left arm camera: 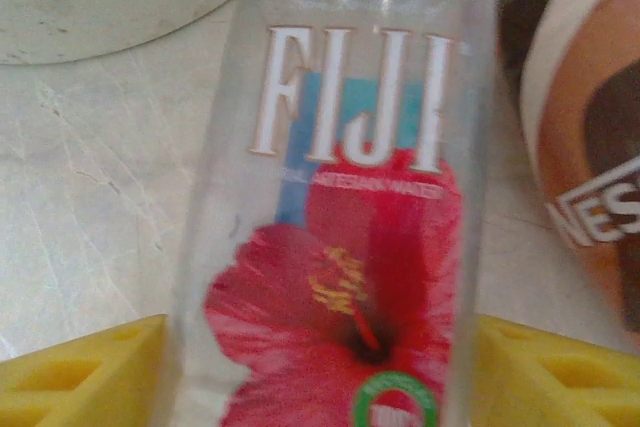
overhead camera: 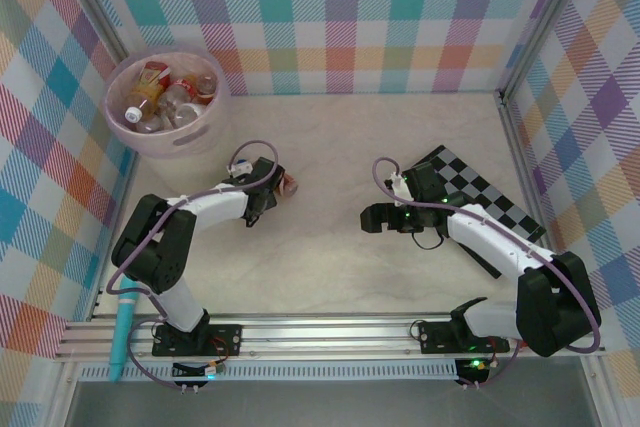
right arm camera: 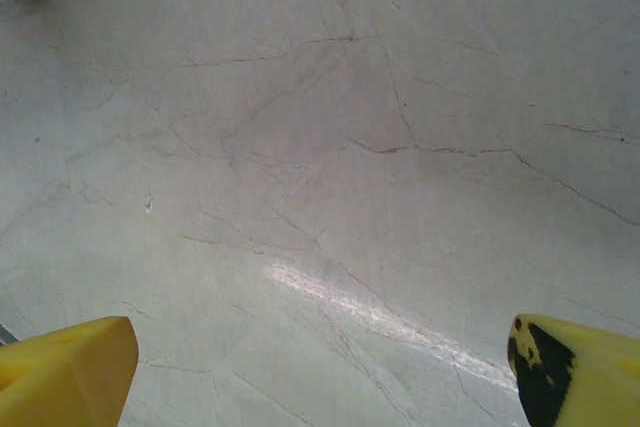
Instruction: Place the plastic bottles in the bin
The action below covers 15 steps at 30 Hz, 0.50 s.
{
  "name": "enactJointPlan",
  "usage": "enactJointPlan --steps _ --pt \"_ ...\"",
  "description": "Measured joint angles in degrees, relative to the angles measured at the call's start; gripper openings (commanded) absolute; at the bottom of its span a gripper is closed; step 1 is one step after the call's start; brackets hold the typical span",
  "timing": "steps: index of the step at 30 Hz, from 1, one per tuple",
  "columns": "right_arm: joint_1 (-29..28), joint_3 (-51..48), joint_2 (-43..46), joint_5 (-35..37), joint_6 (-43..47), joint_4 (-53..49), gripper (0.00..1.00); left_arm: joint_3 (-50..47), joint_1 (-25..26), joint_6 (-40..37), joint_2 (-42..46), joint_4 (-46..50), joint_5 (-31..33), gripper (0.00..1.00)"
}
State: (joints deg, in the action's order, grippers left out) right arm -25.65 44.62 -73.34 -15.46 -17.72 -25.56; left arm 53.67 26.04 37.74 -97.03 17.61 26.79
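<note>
The plastic Fiji bottle (left arm camera: 350, 197), probably light, slick and crushable, rests on the surface (left arm camera: 90, 207) beside a brown bottle (left arm camera: 590, 147), straddled mid-body by the left jaws, grip unconfirmed; right jaws stand spread.

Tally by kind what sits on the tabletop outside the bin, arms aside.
Clear Fiji bottle: 1
Brown-labelled bottle: 1
Checkerboard: 1
Total: 3
</note>
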Motion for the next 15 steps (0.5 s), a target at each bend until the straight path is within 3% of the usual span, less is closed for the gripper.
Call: enactJointPlan --steps 5,15 --pt "0.0 0.0 0.0 0.0 0.1 0.0 0.95 0.0 0.0 -0.1 0.0 0.0 -0.3 0.54" --pt "0.0 0.0 0.0 0.0 0.2 0.0 0.95 1.0 1.6 -1.6 0.7 2.1 -0.3 0.54"
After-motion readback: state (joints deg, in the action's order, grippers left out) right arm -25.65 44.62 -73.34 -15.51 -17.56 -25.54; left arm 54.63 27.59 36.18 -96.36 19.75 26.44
